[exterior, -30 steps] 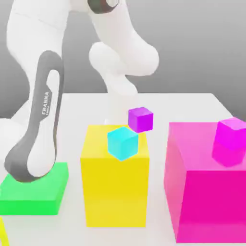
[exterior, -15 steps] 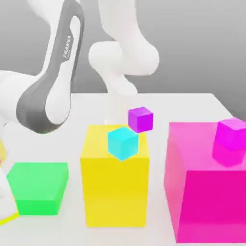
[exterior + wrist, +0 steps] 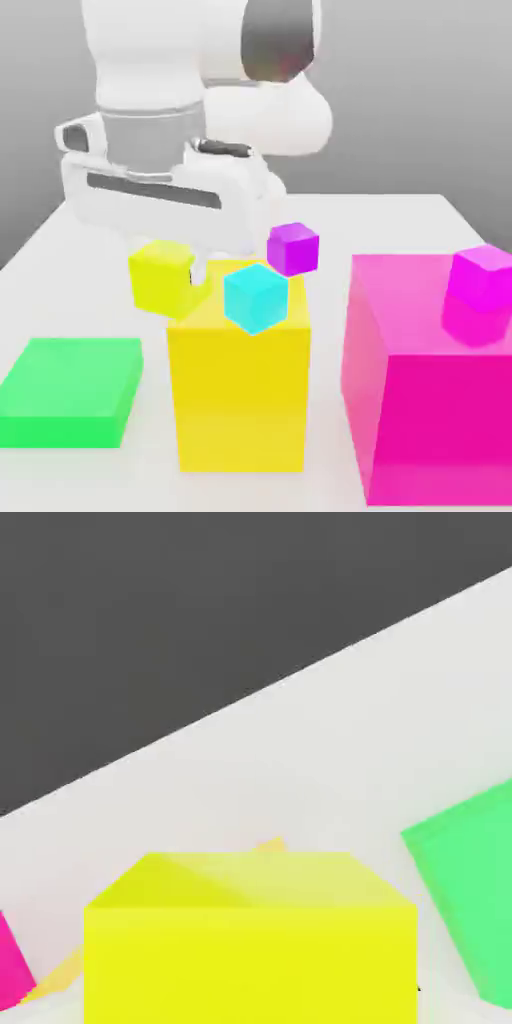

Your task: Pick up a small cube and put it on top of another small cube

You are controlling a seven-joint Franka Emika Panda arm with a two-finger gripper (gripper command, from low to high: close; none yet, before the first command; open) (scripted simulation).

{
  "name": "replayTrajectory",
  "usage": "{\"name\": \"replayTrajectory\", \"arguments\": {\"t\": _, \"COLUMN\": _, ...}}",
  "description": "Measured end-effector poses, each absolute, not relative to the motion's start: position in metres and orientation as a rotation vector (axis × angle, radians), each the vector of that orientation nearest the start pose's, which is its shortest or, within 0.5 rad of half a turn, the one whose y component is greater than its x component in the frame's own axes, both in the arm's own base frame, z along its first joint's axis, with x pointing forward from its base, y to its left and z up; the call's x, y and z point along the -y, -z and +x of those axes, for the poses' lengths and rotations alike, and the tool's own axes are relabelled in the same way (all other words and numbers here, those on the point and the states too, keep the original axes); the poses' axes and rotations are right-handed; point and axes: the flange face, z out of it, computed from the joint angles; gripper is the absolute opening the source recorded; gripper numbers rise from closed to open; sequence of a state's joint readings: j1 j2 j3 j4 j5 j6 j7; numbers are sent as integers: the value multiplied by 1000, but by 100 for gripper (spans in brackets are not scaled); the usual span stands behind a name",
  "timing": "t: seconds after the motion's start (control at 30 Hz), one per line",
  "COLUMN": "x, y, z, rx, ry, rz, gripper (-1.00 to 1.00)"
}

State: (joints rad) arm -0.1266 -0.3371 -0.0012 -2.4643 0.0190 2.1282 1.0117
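Holding the yellow cube [image 3: 163,279], your fingers [image 3: 198,268] are closed on it near the yellow block's [image 3: 240,395] edge, open bench [image 3: 60,290] lying behind the green slab [image 3: 72,385].

No readable text, label, brand, number or sign.
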Motion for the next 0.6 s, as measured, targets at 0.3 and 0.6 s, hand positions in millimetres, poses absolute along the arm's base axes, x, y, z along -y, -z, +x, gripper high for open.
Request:
{"name": "replayTrajectory", "arguments": {"t": 0.3, "x": -21, "y": -462, "z": 346, "rx": -1337, "ry": -7, "rz": -2833, "gripper": -100}}
{"name": "replayTrajectory", "arguments": {"t": 0.6, "x": -46, "y": -415, "z": 304, "rx": -1159, "ry": -4, "rz": -2914, "gripper": 100}}
